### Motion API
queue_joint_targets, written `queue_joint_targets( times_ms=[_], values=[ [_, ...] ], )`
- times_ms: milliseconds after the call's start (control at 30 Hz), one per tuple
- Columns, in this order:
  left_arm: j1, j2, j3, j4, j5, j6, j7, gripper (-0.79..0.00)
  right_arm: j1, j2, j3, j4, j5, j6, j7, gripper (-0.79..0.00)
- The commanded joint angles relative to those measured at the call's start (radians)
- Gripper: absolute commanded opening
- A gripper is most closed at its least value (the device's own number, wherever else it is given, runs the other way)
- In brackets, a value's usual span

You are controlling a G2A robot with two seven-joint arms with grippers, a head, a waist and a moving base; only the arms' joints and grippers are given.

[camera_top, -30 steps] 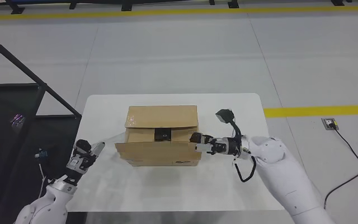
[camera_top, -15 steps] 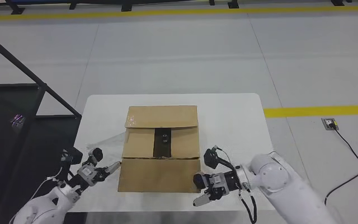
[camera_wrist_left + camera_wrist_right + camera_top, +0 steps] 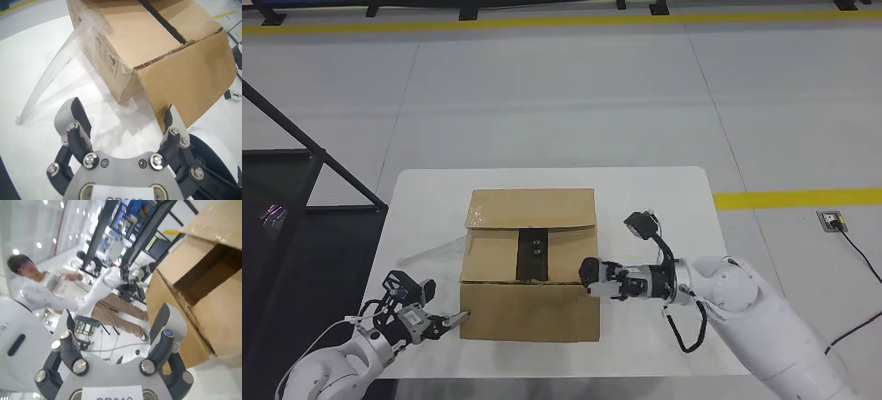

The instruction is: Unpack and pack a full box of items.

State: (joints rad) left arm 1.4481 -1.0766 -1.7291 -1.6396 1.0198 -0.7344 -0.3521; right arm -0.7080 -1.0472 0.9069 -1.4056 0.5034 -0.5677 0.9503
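On the white table, from above: a cardboard box at the middle, top flaps parted along a dark slit, front flap folded out toward the robot. At that flap's left edge, the left gripper, tips just beside the cardboard. At the right front corner of the box top, the right gripper, close against the fold. Off the box's left side, a strip of clear tape trailing onto the table.

From the left wrist: fingers spread wide, nothing clasped between them. Box ahead of the tips, front flap slanting down with its lower corner right at one fingertip; touching or not, cannot tell. Tape stuck to the box's side and curving down to the table, apart from the other finger.

From the right wrist: fingers likewise apart, gripping nothing. Box just beside one finger, outside the gap, with a dark opening between its flaps. Farther off, past the box's edge, the left arm.
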Motion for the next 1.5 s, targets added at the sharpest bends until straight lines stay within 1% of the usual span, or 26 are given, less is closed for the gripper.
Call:
queue_joint_targets(
  times_ms=[0, 400, 467, 500, 533, 633, 733, 833, 933, 1167, 1267, 1467],
  values=[
    [0.0, 0.0, 0.0, 0.0, -0.001, 0.0, -0.001, 0.0, 0.002, -0.002, 0.005, 0.009, 0.058, 0.032, -0.007, 0.0],
    [0.0, 0.0, 0.0, 0.0, -0.001, 0.0, -0.001, 0.0, 0.002, -0.002, 0.005, 0.009, 0.058, 0.032, -0.007, 0.0],
    [0.0, 0.0, 0.0, 0.0, -0.001, 0.0, -0.001, 0.0, -0.008, -0.003, 0.011, 0.012, 0.066, 0.039, -0.034, 0.0],
    [0.0, 0.0, 0.0, 0.0, -0.001, 0.0, -0.001, 0.0, -0.006, -0.007, 0.009, 0.029, 0.076, 0.056, -0.046, 0.0],
    [0.0, 0.0, 0.0, 0.0, -0.001, 0.0, -0.001, 0.0, 0.002, -0.013, 0.003, 0.055, 0.118, 0.098, -0.068, 0.0],
    [0.007, 0.0, 0.007, -0.013, 0.007, 0.012, 0.008, 0.0, 0.069, -0.044, -0.044, 0.143, 0.198, 0.191, -0.075, 0.0],
    [0.021, 0.002, 0.007, -0.031, 0.038, 0.024, 0.027, 0.0, 0.137, -0.085, -0.099, 0.274, 0.304, 0.239, -0.023, 0.0],
    [0.033, 0.003, 0.007, -0.037, 0.059, 0.048, 0.05, 0.0, 0.197, -0.124, -0.155, 0.393, 0.345, 0.281, 0.027, 0.0],
    [0.04, 0.003, 0.01, -0.035, 0.054, 0.057, 0.063, 0.0, 0.243, -0.159, -0.201, 0.485, 0.353, 0.322, 0.074, 0.0],
    [0.047, 0.006, 0.019, -0.042, 0.052, 0.067, 0.074, 0.0, 0.314, -0.227, -0.241, 0.634, 0.375, 0.32, 0.047, 0.0],
    [0.051, 0.008, 0.019, -0.05, 0.054, 0.068, 0.077, 0.0, 0.351, -0.256, -0.255, 0.694, 0.365, 0.326, 0.005, 0.0],
    [0.06, 0.01, 0.02, -0.051, 0.045, 0.072, 0.084, 0.0, 0.414, -0.306, -0.247, 0.787, 0.386, 0.251, -0.046, 0.0]
  ],
)
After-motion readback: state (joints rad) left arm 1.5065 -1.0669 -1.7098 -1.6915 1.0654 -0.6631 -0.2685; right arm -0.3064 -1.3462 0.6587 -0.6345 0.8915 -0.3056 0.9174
